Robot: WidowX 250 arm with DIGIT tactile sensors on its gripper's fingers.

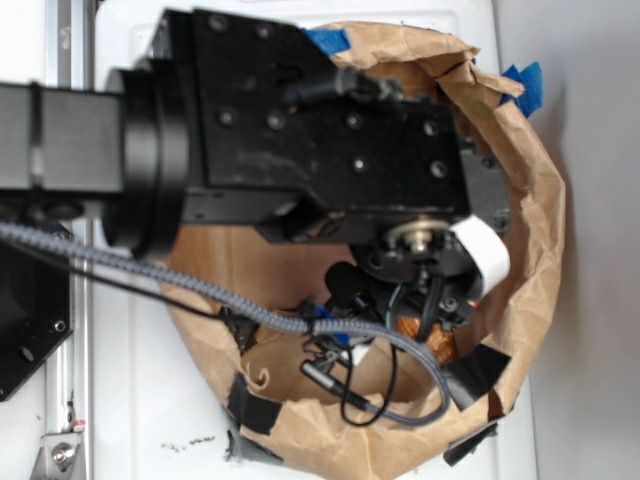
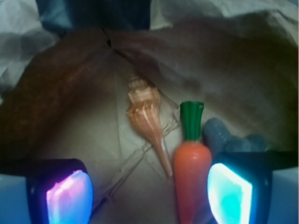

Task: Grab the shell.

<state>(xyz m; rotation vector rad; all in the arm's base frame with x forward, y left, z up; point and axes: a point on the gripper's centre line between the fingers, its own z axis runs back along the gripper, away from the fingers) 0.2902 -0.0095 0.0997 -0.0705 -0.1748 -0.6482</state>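
Note:
The shell (image 2: 145,116), an amber spiral conch, lies on the brown paper floor with its thin pointed tip aimed toward me. Just to its right lies an orange carrot (image 2: 190,175) with a green stem. My gripper (image 2: 149,196) is open, its glowing pads (image 2: 70,198) wide apart. The carrot's body sits between them close to the right pad, and the shell's tip ends just ahead of the gap. In the exterior view the arm hides most of the gripper (image 1: 430,320); only an orange patch (image 1: 440,345) shows beneath it, and I cannot tell which object it is.
A brown paper bag wall (image 1: 540,200) rings the work area, patched with black tape (image 1: 475,372) and blue tape (image 1: 525,85). A grey-blue object (image 2: 219,135) lies right of the carrot stem. A braided cable (image 1: 200,285) crosses the exterior view.

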